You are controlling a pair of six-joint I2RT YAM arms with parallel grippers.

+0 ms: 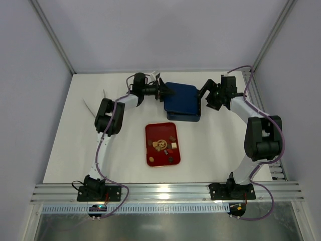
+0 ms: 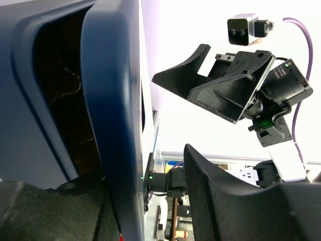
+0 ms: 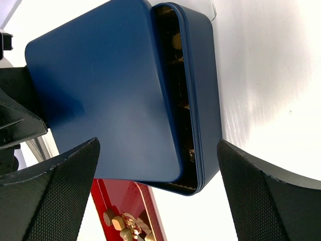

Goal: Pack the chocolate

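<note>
The chocolate (image 1: 161,145) lies loose on the red tray (image 1: 153,159) in the middle of the table (image 1: 75,150). It is a scatter of small dark, tan and cream pieces, most of them bunched around the tray's centre and a few nearer its near right corner. The scatter runs roughly along the tray's long axis, which goes from near to far and leans a little left at the far end. The single pieces are too small for me to tell which way each one faces.

White table shows on all four sides of the tray. A strip of it separates the tray's far edge from the blue box (image 1: 194,117) beyond. The box's lid (image 1: 180,98) sits askew, with a gap along one side where brown cells show.

The left gripper (image 1: 165,91) is at the lid's left edge. Its jaws are parted with the lid's rim between them, and a gap shows between the rim and one finger, so it has no firm hold. The right gripper (image 1: 206,96) hangs just off the box's right side, its fingers (image 3: 50,201) spread wide and holding nothing. Both arms stand well out to either side of the tray.
</note>
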